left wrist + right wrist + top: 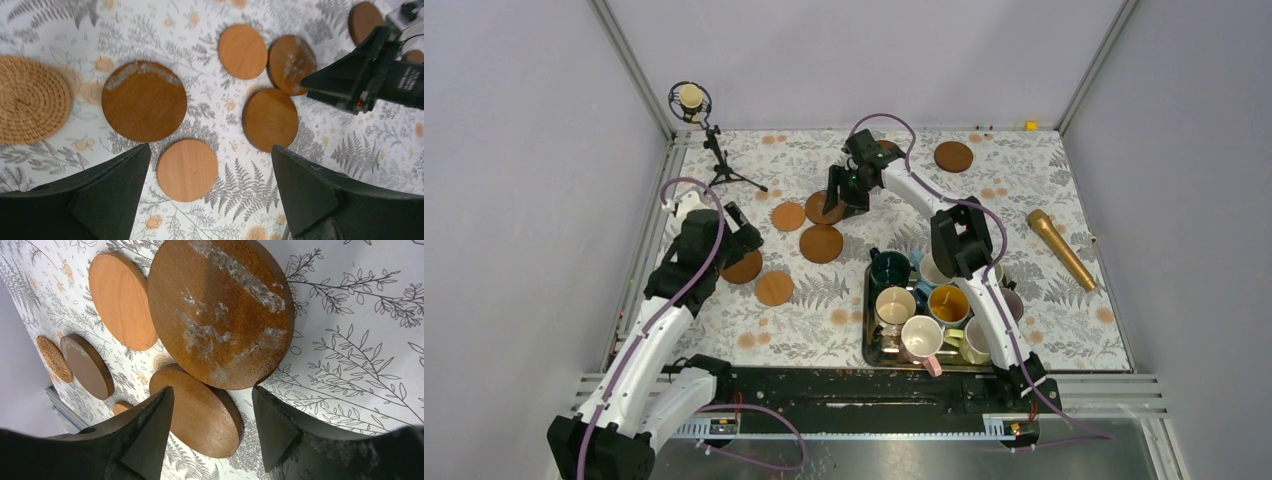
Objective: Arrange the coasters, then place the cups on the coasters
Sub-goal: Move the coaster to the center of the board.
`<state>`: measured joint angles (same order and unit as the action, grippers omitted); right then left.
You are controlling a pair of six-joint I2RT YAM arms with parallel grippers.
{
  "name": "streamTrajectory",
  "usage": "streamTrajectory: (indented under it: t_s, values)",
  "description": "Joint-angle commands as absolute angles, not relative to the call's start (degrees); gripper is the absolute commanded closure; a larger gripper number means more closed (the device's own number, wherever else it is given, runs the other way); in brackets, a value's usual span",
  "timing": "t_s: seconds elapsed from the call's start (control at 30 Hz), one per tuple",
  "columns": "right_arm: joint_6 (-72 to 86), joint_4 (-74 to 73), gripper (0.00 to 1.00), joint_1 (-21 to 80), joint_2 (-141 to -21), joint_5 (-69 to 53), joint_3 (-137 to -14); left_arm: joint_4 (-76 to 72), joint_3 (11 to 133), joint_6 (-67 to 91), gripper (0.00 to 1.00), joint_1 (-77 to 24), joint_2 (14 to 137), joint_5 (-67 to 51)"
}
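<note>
Tablecloth [824, 300] shows between most coasters [821, 243] below wide-jawed left gripper [210, 150] and right gripper [212, 392].

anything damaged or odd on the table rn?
Yes. The coaster just ahead of the right gripper has whitish scuffed patches across its face. A second coaster, in the left wrist view, shows a similar pale streak along one edge. One woven coaster differs from the wooden rest.

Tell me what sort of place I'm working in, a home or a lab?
Most likely a lab test cell: plain pale wall panels in silver metal framing box in the workspace, a fern-print cloth covers it, and a round microphone on a black tripod stands at the far-left corner.
</note>
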<state>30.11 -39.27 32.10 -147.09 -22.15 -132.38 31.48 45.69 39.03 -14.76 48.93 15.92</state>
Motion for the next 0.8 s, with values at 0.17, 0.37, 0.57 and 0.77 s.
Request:
streamTrajectory:
  t_s: [0.17, 0.37, 0.57, 0.77]
  values:
    - [28.88, -40.51, 0.33, 33.39, -144.59, -24.47, -133.67, 27.09, 38.43, 43.28, 0.11, -10.5, 47.87, 9.57]
    - [28.74, -40.33, 0.3, 33.35, -139.99, -23.79, -132.81, 22.99, 33.48, 51.19, 0.21, -4.45, 47.56, 8.67]
    - [28.73, -37.71, 0.29, 33.38, -132.98, -24.19, -127.35, 18.51, 27.48, 61.78, 0.68, -1.9, 46.58, 12.46]
    - [28.67, -29.39, 0.29, 33.37, -121.6, -23.94, -113.45, 19.1, 23.51, 69.95, 0.78, -1.32, 46.47, 14.28]
